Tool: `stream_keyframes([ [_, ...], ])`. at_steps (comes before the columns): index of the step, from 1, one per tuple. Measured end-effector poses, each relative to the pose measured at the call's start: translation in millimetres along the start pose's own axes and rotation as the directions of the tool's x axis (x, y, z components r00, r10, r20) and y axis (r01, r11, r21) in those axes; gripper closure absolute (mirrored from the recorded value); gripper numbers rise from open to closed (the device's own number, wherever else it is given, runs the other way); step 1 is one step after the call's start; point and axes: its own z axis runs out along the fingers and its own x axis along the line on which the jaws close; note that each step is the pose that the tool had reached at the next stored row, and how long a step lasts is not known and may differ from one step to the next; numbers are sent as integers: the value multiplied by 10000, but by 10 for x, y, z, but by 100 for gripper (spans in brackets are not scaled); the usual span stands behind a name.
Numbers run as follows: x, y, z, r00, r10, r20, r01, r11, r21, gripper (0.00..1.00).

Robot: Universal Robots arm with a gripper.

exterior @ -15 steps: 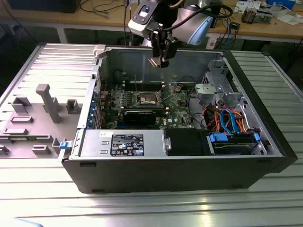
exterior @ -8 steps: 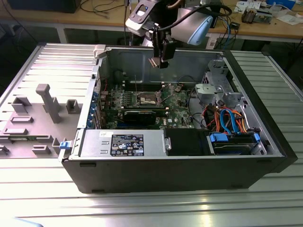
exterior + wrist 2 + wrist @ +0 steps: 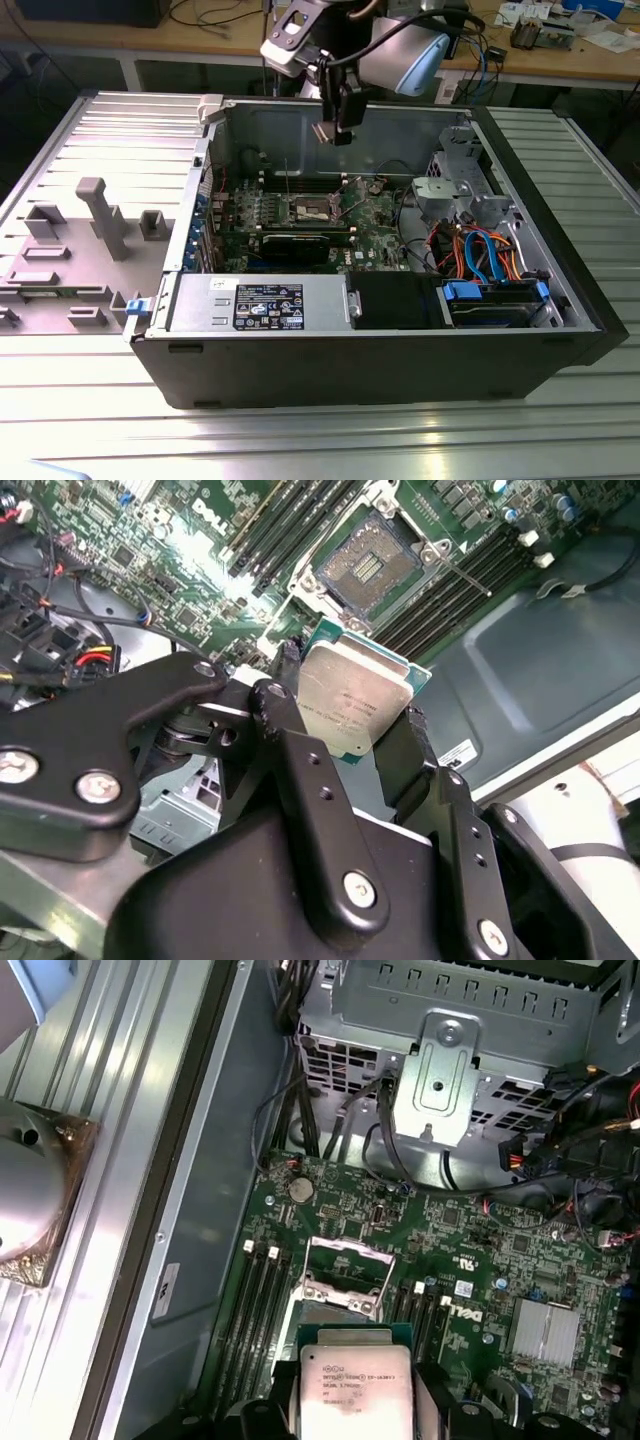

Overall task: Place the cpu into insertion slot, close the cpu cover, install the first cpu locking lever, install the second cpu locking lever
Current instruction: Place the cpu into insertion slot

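The cpu (image 3: 355,702), a small square chip with a silver top on a green edge, is held between my gripper's (image 3: 350,730) black fingers (image 3: 290,725). In the exterior view the gripper (image 3: 333,128) hangs with the cpu (image 3: 324,133) high over the open computer case, above the green motherboard (image 3: 375,215). The insertion slot (image 3: 368,565) lies open below, its dark centre bare. In the first wrist view the cpu (image 3: 357,1385) hides part of the slot (image 3: 322,1315), and the cpu cover (image 3: 345,1272) stands raised at the slot's far edge. A thin lever (image 3: 465,575) lies beside the slot.
Inside the case are a power supply (image 3: 260,300), a metal drive cage (image 3: 455,190) and orange and blue cables (image 3: 485,250). Memory slots (image 3: 255,1310) flank the socket. A grey fixture (image 3: 100,215) stands at the exterior view's left. The case walls (image 3: 400,125) rise around the board.
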Motion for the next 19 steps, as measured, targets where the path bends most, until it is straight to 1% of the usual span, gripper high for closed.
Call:
stream_keyframes([
  [2,0,-1,7,9997,256,23,-256,9997,-5,46],
  [3,0,-1,13,9989,460,41,-460,9989,-9,46],
  [5,-1,-2,22,9983,586,51,-586,9983,-8,46],
  [10,-1,-4,39,9980,636,52,-636,9980,6,46],
  [19,-2,-8,90,9973,735,56,-735,9973,38,46],
])
